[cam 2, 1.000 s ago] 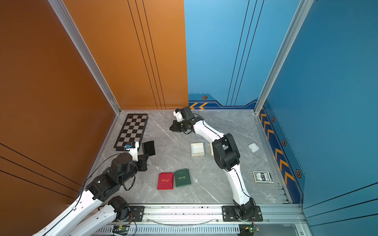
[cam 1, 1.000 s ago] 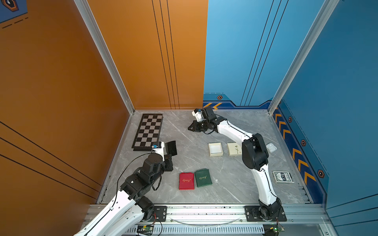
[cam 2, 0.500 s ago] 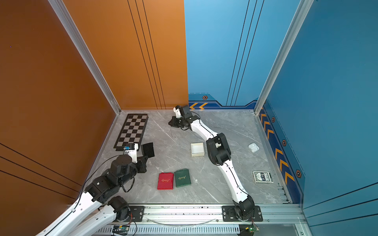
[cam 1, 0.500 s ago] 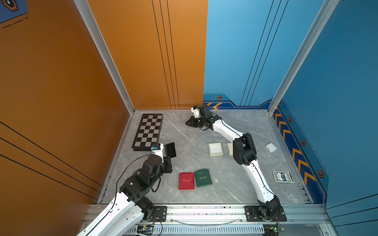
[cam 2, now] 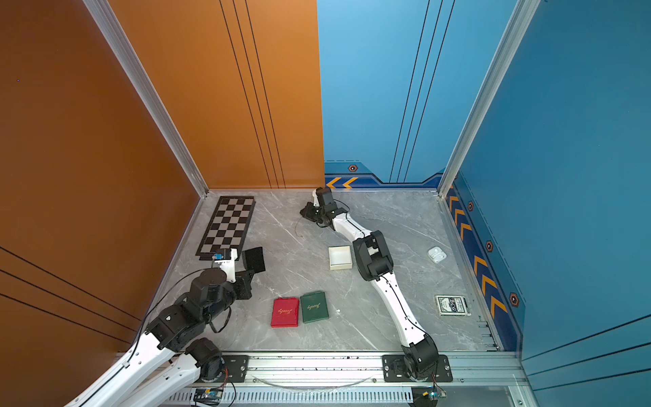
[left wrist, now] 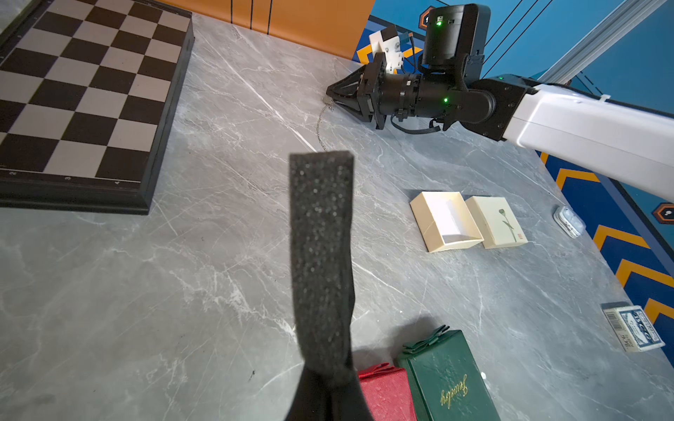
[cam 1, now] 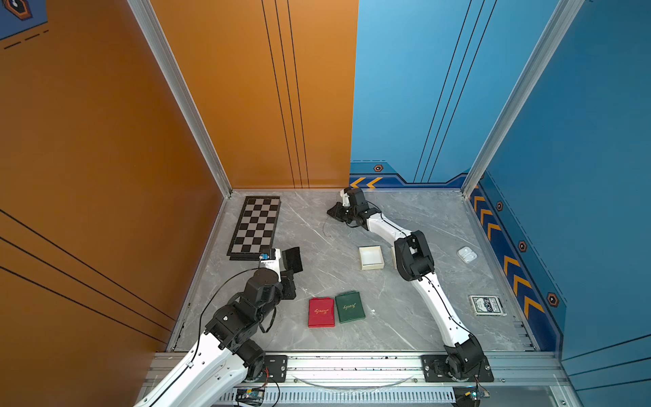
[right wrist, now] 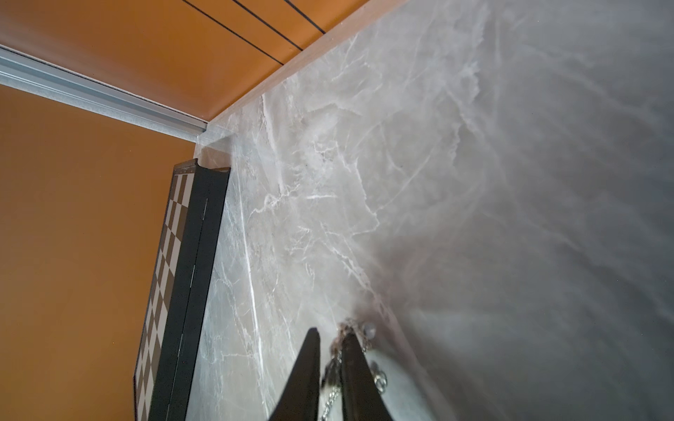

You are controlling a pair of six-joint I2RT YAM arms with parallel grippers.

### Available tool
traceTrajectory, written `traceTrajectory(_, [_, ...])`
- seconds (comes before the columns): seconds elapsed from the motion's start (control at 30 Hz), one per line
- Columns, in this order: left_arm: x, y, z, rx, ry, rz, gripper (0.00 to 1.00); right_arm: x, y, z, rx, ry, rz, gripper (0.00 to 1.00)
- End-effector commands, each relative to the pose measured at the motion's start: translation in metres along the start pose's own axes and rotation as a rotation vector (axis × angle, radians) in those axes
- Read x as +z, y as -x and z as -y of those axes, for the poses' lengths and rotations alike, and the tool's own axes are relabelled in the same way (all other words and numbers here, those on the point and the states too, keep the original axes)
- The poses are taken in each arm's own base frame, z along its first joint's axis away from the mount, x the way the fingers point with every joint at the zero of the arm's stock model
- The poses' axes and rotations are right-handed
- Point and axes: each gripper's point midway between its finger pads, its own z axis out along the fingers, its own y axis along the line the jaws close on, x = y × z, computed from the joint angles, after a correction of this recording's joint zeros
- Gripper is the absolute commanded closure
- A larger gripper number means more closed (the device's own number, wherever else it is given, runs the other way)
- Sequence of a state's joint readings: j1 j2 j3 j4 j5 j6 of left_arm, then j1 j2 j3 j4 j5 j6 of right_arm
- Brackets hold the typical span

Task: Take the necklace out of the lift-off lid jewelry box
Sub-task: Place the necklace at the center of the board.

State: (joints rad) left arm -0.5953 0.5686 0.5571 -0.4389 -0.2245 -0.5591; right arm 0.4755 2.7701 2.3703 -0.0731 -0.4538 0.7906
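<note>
Bare marble [cam 1: 327, 260] between chessboard [cam 1: 256, 225] and open box [cam 1: 371, 266] — right arm [cam 1: 384, 225] beyond.

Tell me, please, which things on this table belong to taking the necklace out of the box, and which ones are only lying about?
For the job: necklace, open box, lid, foam pad.

Lying about: chessboard, red box, green box, cards, white case.

The green box [left wrist: 446, 379] carried "Jewelry" in gold script on its lid. The red box [cam 1: 321, 312] bore a similar gold script, too small to read. The card deck [cam 1: 487, 305] showed "BCG". The chessboard [left wrist: 84, 91] border showed digits 2, 3, 4.
</note>
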Motion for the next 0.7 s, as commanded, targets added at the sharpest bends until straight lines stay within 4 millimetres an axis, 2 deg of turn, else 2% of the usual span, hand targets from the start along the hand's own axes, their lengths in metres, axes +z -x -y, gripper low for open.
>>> traceTrajectory(0.0, [0.002,-0.004,-0.006,-0.007,0.025,-0.012,1.00,0.000,0.027,-0.008,0.037,0.029,0.109,0.82])
traceTrajectory(0.17, [0.001,-0.004,-0.004,-0.005,0.012,-0.013,1.00,0.001,0.035,-0.008,0.057,0.044,0.130,0.72])
traceTrajectory(0.3, [0.001,-0.003,-0.001,-0.004,0.002,-0.017,1.00,-0.012,0.044,-0.019,0.037,0.043,0.130,0.70])
traceTrajectory(0.5, [0.006,0.006,0.012,0.025,-0.026,-0.026,1.00,-0.054,0.053,-0.039,0.004,0.058,0.126,0.65])
traceTrajectory(0.67, [0.023,0.015,0.036,0.034,-0.103,-0.039,1.00,-0.097,0.041,-0.044,-0.031,0.030,0.083,0.63])
